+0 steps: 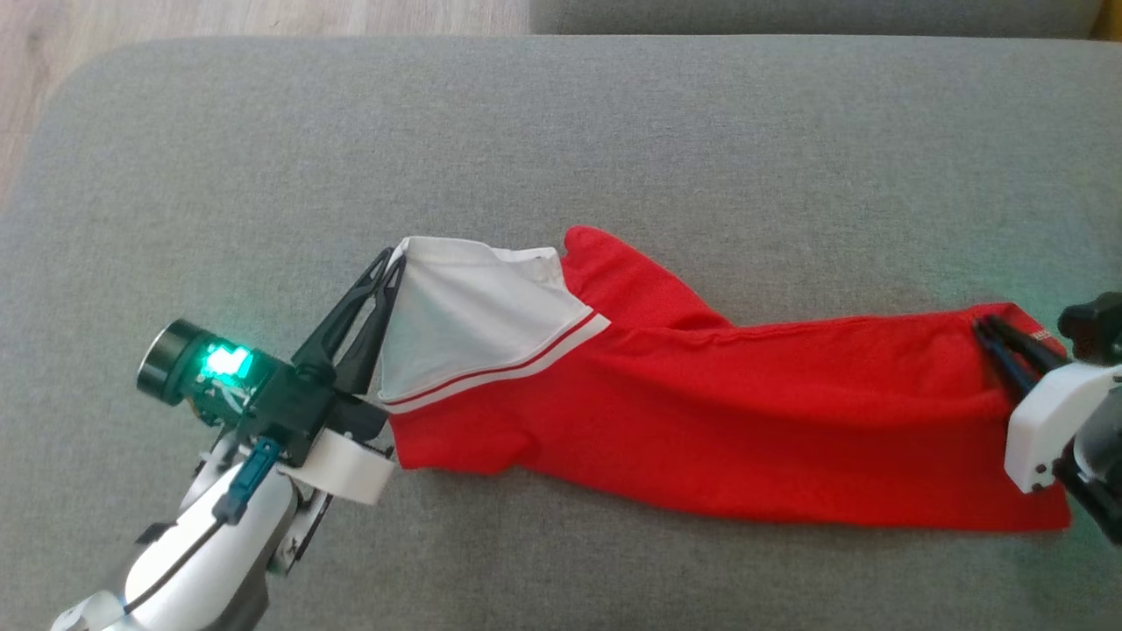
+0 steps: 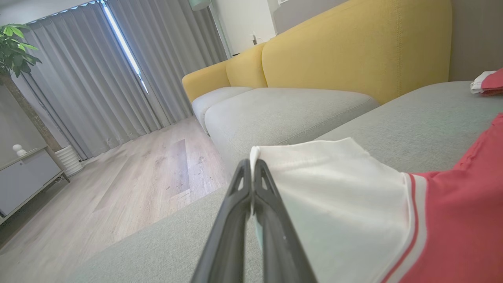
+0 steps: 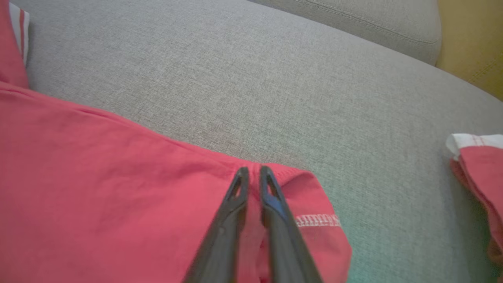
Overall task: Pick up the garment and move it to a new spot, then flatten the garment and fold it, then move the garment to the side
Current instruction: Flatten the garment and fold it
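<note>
A red garment (image 1: 701,421) with a white, red-striped panel lies stretched left to right across the grey sofa cushion (image 1: 614,131). My left gripper (image 1: 390,263) is shut on the far corner of the white panel and holds it slightly raised; the left wrist view has the white cloth (image 2: 353,196) pinched at the gripper's (image 2: 251,163) tips. At the garment's right end my right gripper (image 1: 986,326) is down on the red hem. In the right wrist view this gripper (image 3: 254,169) has its fingers nearly together, with a fold of the red fabric (image 3: 98,177) bunched between them.
Another red and white cloth (image 3: 479,165) lies further along the cushion, apart from the garment. The yellow sofa back (image 2: 353,39) rises behind the seat. Wooden floor (image 1: 175,17) lies past the cushion's rounded left corner. Bare cushion lies beyond the garment.
</note>
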Robot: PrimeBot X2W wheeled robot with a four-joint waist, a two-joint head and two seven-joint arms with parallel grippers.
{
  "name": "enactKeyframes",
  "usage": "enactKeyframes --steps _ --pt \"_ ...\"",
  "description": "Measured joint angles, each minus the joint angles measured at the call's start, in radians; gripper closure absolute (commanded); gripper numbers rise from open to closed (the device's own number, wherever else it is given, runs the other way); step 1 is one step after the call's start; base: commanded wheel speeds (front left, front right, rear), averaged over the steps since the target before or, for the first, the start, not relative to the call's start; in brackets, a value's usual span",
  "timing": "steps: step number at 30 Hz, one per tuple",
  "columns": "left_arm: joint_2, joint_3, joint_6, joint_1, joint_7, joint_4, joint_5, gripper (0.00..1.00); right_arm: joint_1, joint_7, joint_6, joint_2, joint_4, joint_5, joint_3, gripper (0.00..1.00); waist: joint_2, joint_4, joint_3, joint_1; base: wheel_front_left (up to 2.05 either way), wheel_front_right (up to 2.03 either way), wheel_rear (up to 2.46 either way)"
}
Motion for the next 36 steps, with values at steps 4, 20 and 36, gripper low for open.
enactKeyframes --steps 4,20,36 --pt "0.0 0.0 0.0 -0.001 0.0 0.005 0.0 1.0 -0.028 -0.03 0.0 -0.001 0.034 0.01 0.039 1.0 0.0 0.0 0.001 -0.0001 0.0 0.0 0.0" --pt "0.006 0.015 0.0 -0.007 0.0 -0.013 0.026 1.0 -0.128 -0.19 0.0 -0.032 0.108 0.028 0.087 1.0 0.0 -0.005 -0.041 0.0 0.0 0.0 0.0" --pt "0.066 0.126 -0.048 -0.187 -0.001 -0.17 0.081 1.0 -0.158 -0.296 0.0 -0.065 -0.157 -0.235 -0.29 1.0 0.0 -0.058 -0.213 -0.0002 0.0 0.0 0.0"
